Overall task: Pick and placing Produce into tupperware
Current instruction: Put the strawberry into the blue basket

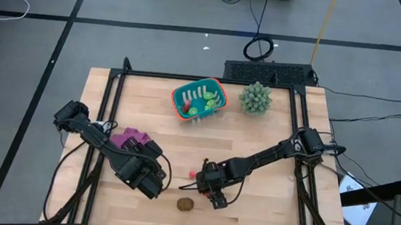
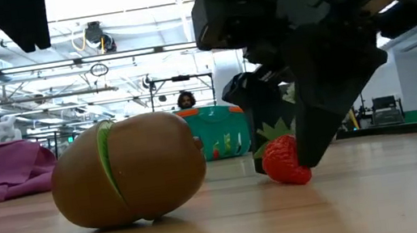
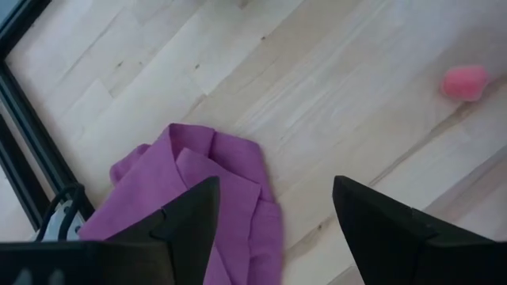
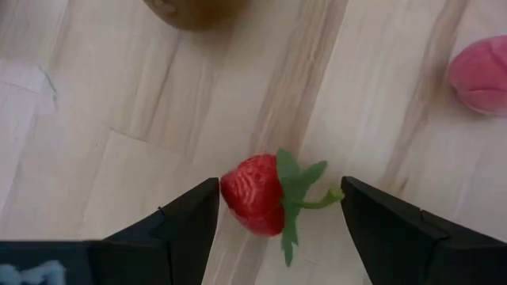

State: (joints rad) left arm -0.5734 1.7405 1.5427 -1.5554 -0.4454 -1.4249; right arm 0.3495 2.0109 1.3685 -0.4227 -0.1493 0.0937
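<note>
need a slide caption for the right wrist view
Open right gripper straddles a toy strawberry on the wooden table, with a brown oval fruit and a pink fruit at the frame's edges.

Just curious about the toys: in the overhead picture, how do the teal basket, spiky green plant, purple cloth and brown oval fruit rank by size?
1. Teal basket.
2. Spiky green plant and purple cloth: look similar, and the arm hides part of the cloth, so unranked.
3. Brown oval fruit, clearly smallest.
</note>
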